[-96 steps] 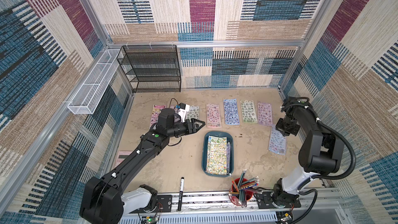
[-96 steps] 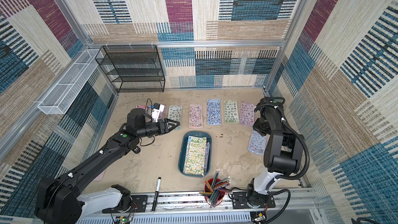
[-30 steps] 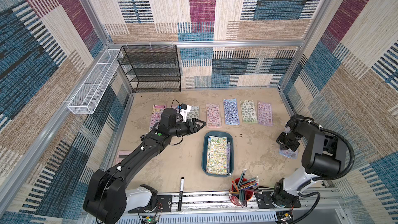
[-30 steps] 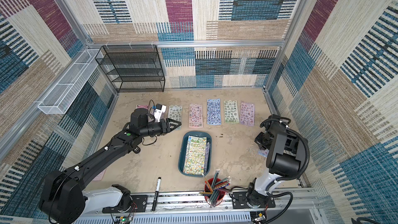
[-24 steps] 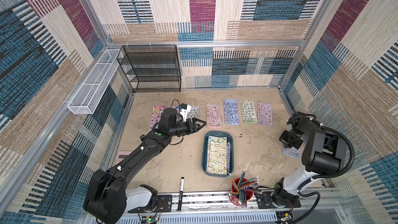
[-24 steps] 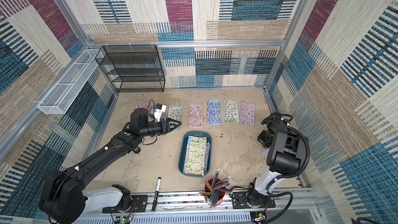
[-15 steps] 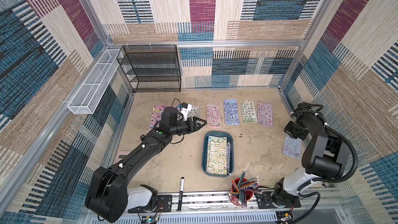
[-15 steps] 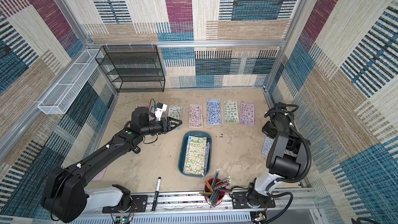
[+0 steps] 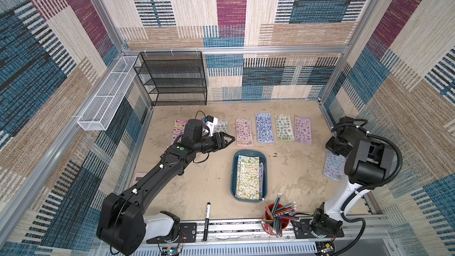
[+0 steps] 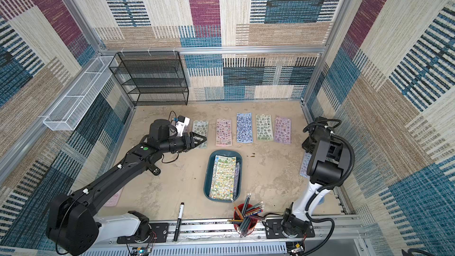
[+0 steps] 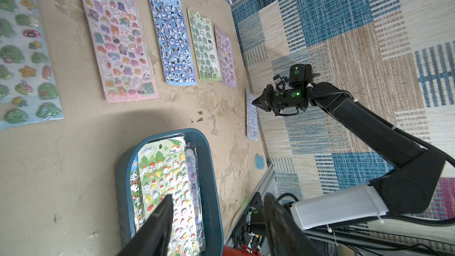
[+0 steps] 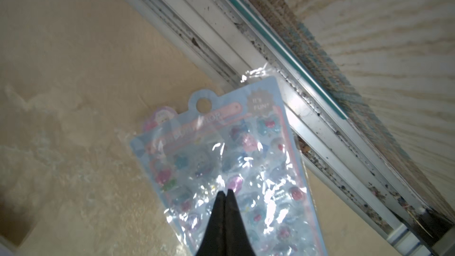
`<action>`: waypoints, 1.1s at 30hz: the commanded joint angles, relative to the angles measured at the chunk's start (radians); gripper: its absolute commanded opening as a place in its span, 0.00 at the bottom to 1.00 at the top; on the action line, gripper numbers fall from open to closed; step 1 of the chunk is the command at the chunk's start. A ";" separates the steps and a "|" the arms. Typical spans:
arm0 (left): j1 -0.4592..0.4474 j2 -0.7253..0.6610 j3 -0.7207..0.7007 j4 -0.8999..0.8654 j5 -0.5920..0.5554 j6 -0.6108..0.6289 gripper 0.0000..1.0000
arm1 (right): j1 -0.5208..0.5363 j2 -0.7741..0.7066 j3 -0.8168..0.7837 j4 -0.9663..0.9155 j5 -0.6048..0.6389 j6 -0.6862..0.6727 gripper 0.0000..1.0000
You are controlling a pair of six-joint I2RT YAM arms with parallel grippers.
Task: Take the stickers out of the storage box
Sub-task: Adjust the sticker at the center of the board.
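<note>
Your left gripper hangs released, just upper left of the storage box. Your right gripper is clenched, tips over a blue sticker sheet.

left gripper parted, right gripper closed

The heading "Animal" runs in coloured letters across the head of the top sheet in the box, seen in the left wrist view; the next word begins with "S" and cannot be read further. In the right wrist view, a grey badge at a corner of the blue sheet reads "IT'S FUN!". The pink banner beside it is too blurred to read. Headings on the other sheets are too small.
</note>
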 commanded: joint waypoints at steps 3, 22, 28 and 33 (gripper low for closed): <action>0.000 -0.002 0.011 -0.047 -0.052 0.027 0.59 | 0.001 0.059 -0.001 0.090 -0.128 -0.074 0.00; 0.000 -0.006 -0.008 -0.041 -0.049 -0.011 0.58 | 0.032 -0.021 -0.082 0.160 -0.305 -0.154 0.00; 0.000 0.004 -0.014 -0.009 -0.039 -0.024 0.58 | 0.073 -0.179 -0.112 0.106 -0.235 -0.091 0.00; -0.001 0.005 -0.022 0.020 -0.033 -0.026 0.58 | 0.118 -0.288 -0.214 0.041 -0.212 -0.009 0.00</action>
